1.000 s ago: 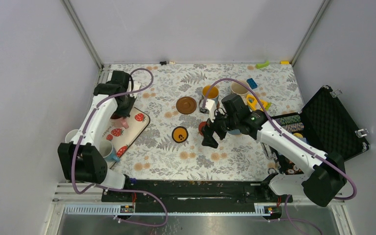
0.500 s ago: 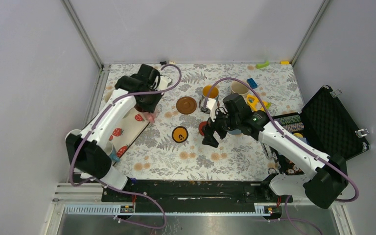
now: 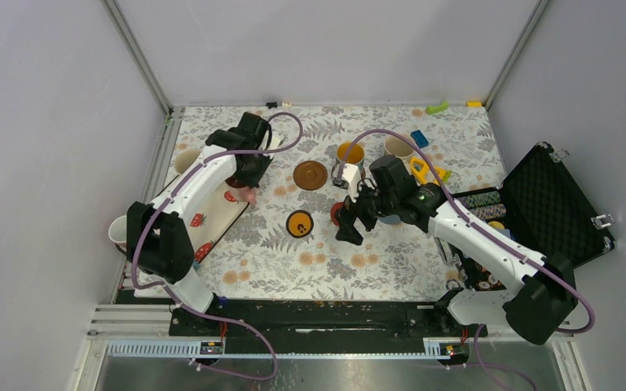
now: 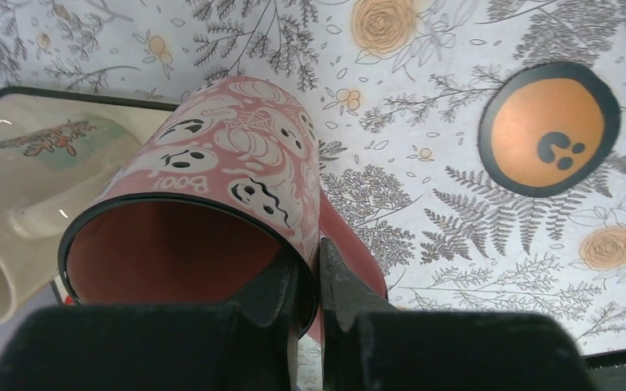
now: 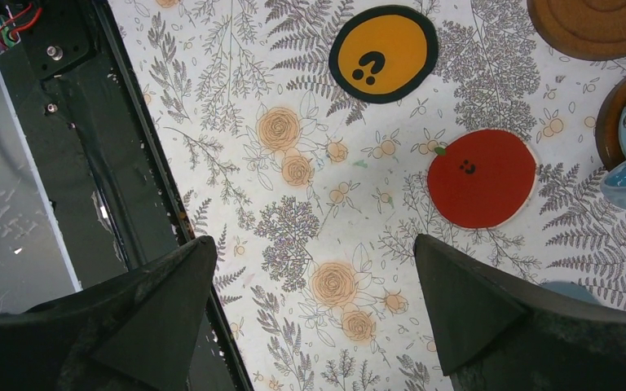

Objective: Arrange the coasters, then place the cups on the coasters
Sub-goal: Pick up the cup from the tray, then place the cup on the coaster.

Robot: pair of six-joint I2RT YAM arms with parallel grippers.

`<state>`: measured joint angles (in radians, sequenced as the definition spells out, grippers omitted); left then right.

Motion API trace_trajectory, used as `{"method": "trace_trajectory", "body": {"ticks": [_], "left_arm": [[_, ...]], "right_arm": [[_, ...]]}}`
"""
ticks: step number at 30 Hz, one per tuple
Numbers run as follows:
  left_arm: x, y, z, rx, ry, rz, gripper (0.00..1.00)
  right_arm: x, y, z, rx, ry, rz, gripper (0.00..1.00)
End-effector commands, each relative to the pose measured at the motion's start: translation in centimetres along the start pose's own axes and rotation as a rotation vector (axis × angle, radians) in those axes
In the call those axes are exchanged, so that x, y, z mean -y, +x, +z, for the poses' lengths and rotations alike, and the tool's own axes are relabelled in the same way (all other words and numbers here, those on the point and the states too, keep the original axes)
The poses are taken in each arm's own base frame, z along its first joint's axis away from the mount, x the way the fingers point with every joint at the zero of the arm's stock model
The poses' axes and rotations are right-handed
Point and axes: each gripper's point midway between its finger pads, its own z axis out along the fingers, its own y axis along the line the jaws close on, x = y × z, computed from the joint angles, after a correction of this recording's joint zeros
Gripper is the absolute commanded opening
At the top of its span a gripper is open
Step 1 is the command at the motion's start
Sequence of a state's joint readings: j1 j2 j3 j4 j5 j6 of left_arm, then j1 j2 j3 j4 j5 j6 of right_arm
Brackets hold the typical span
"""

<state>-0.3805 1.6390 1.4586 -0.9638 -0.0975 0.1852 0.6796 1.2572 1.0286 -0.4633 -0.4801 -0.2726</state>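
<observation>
We've got the pink cup (image 4: 236, 163) tilted above the bench (image 4: 424, 49), mouth towards the wrist camera, ghosts and pumpkins printed round its side. The left hand (image 4: 314, 269) is clamped on its rim, with one finger inside and the other outside, right by the handle. The cup hangs over the corner of the tray (image 3: 216, 213), and a cream cup (image 4: 8, 220) shows beside it at the tray's rim. Out to the right the orange coaster (image 3: 299, 223) lies flat on the bench, apart from the cup. Beyond it we see a brown coaster (image 3: 310, 174), and to its right a red coaster (image 5: 481, 177). Near that red one the right hand (image 5: 311, 252) hovers with its fingers spread wide and nothing between them. At the back stands a yellow-lined cup (image 3: 350, 153).
</observation>
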Motion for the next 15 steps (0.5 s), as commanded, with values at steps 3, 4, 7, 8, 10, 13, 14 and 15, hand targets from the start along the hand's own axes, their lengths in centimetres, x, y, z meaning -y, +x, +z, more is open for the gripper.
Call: {"method": "trace_trajectory", "body": {"ticks": [3, 4, 7, 8, 10, 13, 14, 15], "left_arm": [[-4.0, -1.0, 0.9, 0.043, -0.059, -0.152, 0.00], [-4.4, -0.9, 1.0, 0.040, -0.050, -0.170, 0.00], [-5.0, -0.5, 1.3, 0.034, -0.035, -0.204, 0.00], [-5.1, -0.2, 1.4, 0.029, -0.030, -0.213, 0.00], [-5.2, 0.4, 2.0, 0.007, -0.017, -0.234, 0.00], [-5.4, 1.3, 2.4, -0.027, -0.011, -0.260, 0.00], [-5.5, 1.3, 2.5, -0.030, -0.007, -0.268, 0.00], [-5.6, 1.4, 2.5, -0.030, -0.007, -0.272, 0.00]], "right_arm": [[0.4, -0.6, 0.1, 0.016, 0.012, -0.015, 1.00], [0.4, -0.7, 0.0, 0.019, 0.015, -0.016, 1.00], [0.5, -1.6, -0.5, 0.040, 0.029, -0.018, 1.00], [0.4, -2.1, -0.7, 0.050, 0.029, -0.021, 1.00], [0.1, -3.2, -1.2, 0.066, 0.017, -0.029, 1.00], [-0.5, -5.3, -1.5, 0.081, -0.001, -0.054, 1.00], [-0.8, -6.0, -1.3, 0.080, -0.011, -0.071, 1.00], [-1.0, -6.8, -1.1, 0.080, -0.010, -0.090, 1.00]]}}
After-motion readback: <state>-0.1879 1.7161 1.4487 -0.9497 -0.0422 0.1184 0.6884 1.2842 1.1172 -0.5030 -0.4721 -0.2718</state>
